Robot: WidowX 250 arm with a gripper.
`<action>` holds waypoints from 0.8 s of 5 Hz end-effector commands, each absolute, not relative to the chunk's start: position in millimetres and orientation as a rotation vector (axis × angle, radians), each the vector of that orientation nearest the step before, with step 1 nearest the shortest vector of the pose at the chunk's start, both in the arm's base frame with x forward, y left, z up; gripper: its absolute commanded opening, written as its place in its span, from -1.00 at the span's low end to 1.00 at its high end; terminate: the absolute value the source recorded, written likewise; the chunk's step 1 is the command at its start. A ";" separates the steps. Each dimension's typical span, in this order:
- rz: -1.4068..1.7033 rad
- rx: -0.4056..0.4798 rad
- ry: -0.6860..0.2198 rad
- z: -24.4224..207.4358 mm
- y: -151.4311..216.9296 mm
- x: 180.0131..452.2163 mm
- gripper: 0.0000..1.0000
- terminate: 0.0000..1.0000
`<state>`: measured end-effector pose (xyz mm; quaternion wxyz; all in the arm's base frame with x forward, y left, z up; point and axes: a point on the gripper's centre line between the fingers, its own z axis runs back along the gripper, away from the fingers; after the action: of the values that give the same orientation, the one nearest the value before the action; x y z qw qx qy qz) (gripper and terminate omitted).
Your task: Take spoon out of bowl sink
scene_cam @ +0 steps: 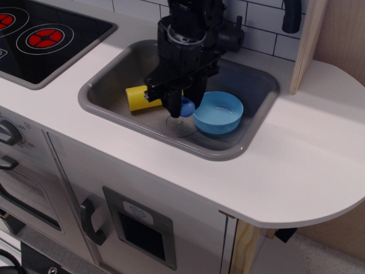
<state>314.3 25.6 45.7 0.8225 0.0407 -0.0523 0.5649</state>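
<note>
The gripper (178, 107) is hanging at frame centre over the sink (112, 98), its jaws pinching the spoon (186, 107) by the blue handle, just left of the bowl (219, 112), above the drain (181, 125).

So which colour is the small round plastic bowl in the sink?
Light blue, clearest in the overhead view.

A yellow squeeze bottle (137, 97) lay on its side, only its flat end showing. At the far left sat a black stovetop (40, 43) with red rings (47, 39) — set into the white counter (296, 165). White tiles (259, 37) backed the counter. A wooden post (308, 43) stood at the right. Below — a cabinet front with a dark handle (91, 221) and a grey panel (140, 227).
</note>
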 end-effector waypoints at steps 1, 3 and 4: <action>1.432 0.057 -0.129 49.9 21.9 334.7 -1.00 -1.00; 1.444 0.048 -0.098 39.6 18.7 323.5 -1.00 -1.00; 1.444 0.068 -0.096 28.2 15.0 320.3 -1.00 -1.00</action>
<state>314.9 21.1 13.4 0.7495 0.0422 -0.0299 0.6600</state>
